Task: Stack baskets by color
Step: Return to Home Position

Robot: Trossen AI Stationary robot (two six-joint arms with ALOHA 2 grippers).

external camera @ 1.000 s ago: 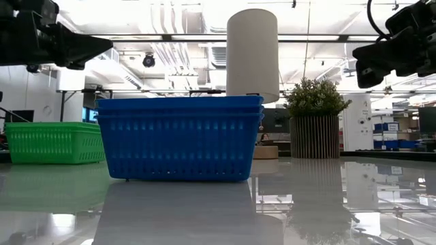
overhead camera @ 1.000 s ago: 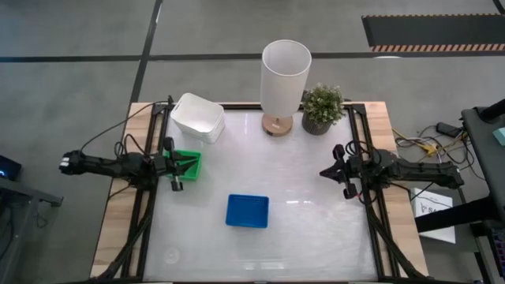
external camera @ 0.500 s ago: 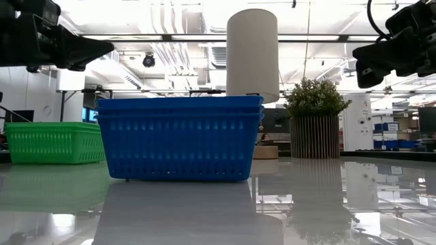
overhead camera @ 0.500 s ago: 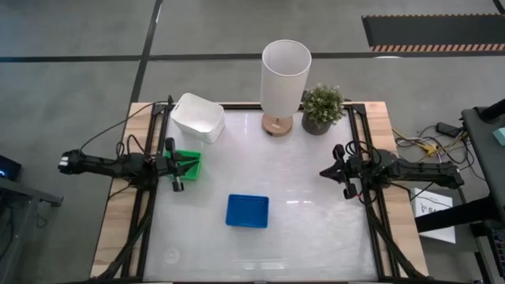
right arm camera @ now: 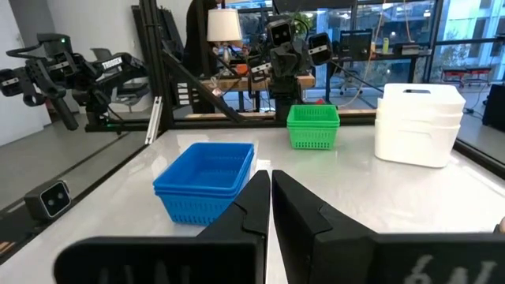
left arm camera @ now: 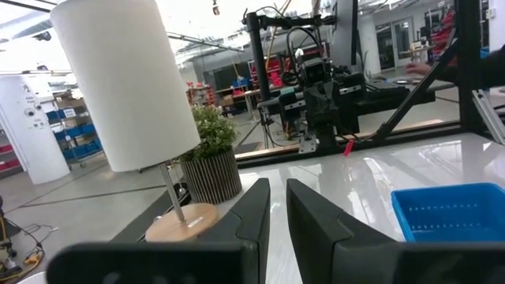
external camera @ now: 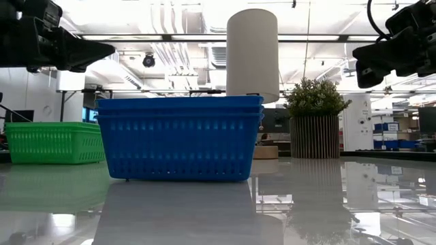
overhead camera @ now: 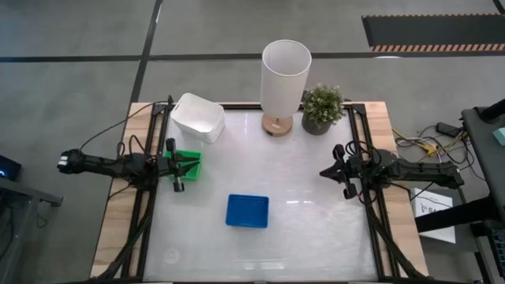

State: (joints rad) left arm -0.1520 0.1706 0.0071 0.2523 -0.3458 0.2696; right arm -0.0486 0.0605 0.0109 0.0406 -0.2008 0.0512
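Evidently the sorting is done: the blue stack [overhead camera: 247, 211] sits near centre, the green stack [overhead camera: 192, 157] at the left edge and the white stack [overhead camera: 197, 117] far left. Both arms hang raised at the sides, which I judge to be the homing step. The left tool [left arm camera: 278, 188] is above the green stack and the right tool [overhead camera: 323, 171] by the right edge, each clenched on nothing. The next move only needs the arms to settle without clipping a stack. The surface [overhead camera: 316, 229] is glossy white, with a lamp [overhead camera: 284, 71] and plant [overhead camera: 323, 106] at its far edge. Beyond lies a bright workshop with other rigs.
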